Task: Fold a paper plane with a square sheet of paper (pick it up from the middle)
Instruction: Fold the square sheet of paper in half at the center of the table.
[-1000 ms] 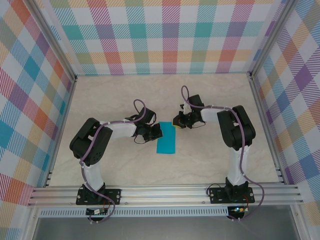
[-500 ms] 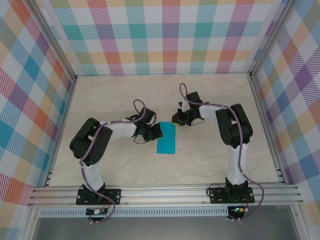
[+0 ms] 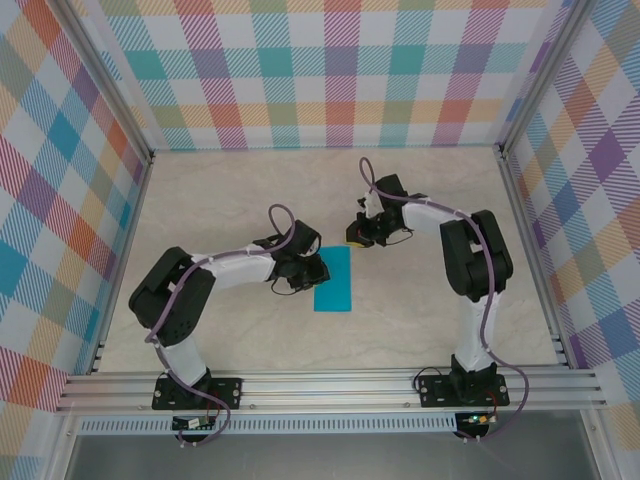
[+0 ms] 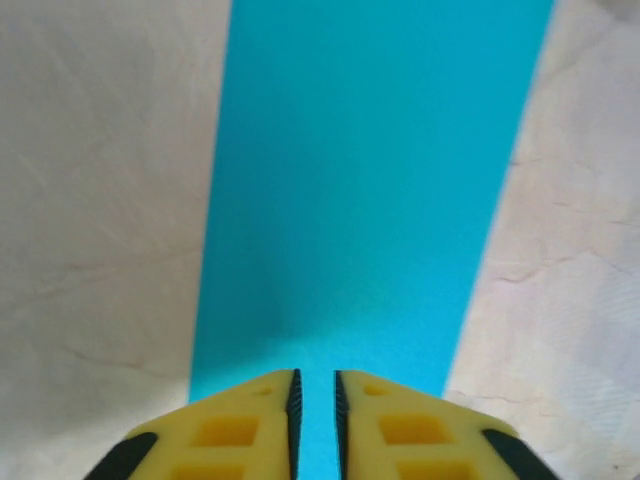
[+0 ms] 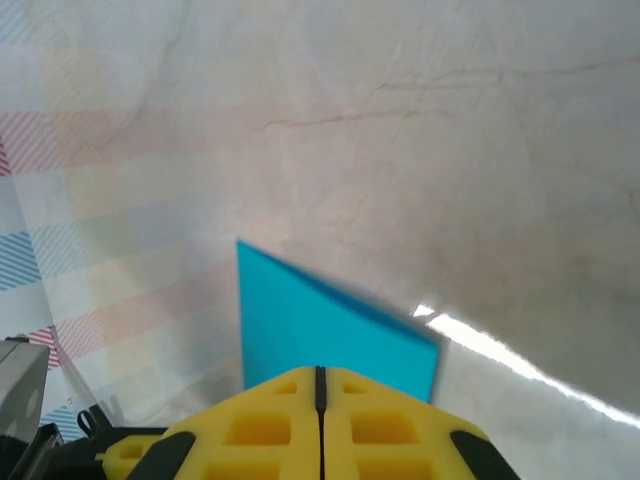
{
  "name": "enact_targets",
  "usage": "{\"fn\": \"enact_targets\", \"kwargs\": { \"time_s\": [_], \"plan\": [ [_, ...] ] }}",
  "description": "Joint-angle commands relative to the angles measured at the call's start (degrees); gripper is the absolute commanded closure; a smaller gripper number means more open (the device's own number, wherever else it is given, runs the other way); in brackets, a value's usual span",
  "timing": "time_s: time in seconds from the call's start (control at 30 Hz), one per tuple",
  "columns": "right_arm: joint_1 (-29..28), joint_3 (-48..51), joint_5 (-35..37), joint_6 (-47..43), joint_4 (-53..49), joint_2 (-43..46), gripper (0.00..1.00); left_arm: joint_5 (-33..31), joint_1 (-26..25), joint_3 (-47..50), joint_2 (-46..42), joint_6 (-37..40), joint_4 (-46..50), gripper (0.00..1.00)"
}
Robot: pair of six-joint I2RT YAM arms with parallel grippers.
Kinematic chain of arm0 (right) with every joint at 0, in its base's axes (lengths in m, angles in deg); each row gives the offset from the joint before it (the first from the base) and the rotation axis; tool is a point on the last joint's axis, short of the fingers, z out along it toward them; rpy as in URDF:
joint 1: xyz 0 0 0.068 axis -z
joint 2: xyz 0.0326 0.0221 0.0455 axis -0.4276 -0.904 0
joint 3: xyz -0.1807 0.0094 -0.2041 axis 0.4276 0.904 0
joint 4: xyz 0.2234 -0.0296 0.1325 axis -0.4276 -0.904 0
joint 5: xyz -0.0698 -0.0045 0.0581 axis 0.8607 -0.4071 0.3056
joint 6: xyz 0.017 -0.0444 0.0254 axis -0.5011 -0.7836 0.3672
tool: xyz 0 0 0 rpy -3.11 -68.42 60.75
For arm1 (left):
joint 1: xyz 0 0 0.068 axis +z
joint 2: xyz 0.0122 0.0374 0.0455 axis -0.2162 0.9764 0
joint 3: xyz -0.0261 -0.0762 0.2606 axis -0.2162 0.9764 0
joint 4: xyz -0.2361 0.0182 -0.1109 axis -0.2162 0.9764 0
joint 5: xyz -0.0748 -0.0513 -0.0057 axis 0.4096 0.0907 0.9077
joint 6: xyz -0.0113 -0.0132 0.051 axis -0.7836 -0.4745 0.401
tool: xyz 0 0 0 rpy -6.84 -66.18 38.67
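The right gripper (image 5: 320, 372) rose from the bottom edge, its two yellow fingers (image 5: 250, 430) pressed together with only a thin dark seam between them. Just beyond the tips lay the sheet of paper (image 5: 310, 335), teal-blue and flat on the pale, veined table (image 5: 420, 150). One sharp corner pointed up and left, and its right edge was blurred. Whether the fingertips touched the sheet could not be told. A bright streak of glare (image 5: 520, 365) ran across the table beside the paper's right corner. The checked wall (image 5: 40, 250) stood at the left.
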Motion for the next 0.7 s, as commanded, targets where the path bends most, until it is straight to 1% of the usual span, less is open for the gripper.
{"fn": "enact_targets", "kwargs": {
  "time_s": [0.0, 0.1, 0.17, 0.2, 0.3, 0.4, 0.5, 0.57, 0.67],
  "plan": [
    [0.0, 5.1, -1.5, -1.7, -2.9, 7.7, 0.91, -3.8, -0.7, 2.0, -4.2, -3.2, 0.1, 0.73],
    [-0.4, 9.8, -2.3, -1.2, -3.0, 10.9, 0.87, -5.2, -0.7, 4.5, -6.2, -3.7, -1.1, 0.64],
    [-1.1, 12.4, -2.6, 0.0, -2.2, 11.8, 0.83, -6.1, -0.6, 6.4, -7.9, -3.9, -2.7, 0.56],
    [-1.6, 13.6, -3.6, 0.6, -1.3, 12.0, 0.81, -5.9, -0.3, 7.5, -8.5, -4.3, -3.8, 0.54],
    [-3.4, 15.7, -4.8, 2.9, 0.6, 12.0, 0.75, -4.5, 0.6, 9.6, -9.1, -5.0, -6.9, 0.51],
    [-4.6, 16.8, -5.7, 4.2, 2.2, 11.9, 0.67, -1.0, 2.5, 9.7, -7.6, -4.0, -9.3, 0.47],
    [-4.9, 17.5, -5.1, 5.8, 3.6, 11.3, 0.65, 2.2, 4.5, 9.3, -5.5, -3.9, -11.7, 0.46],
    [-4.9, 18.1, -6.4, 6.6, 5.1, 10.8, 0.65, 3.8, 5.6, 9.0, -4.4, -3.8, -13.3, 0.45],
    [-5.0, 17.7, -7.0, 6.5, 4.8, 10.3, 0.64, 5.2, 6.4, 7.5, -2.1, -3.2, -13.3, 0.45]
  ]
}}
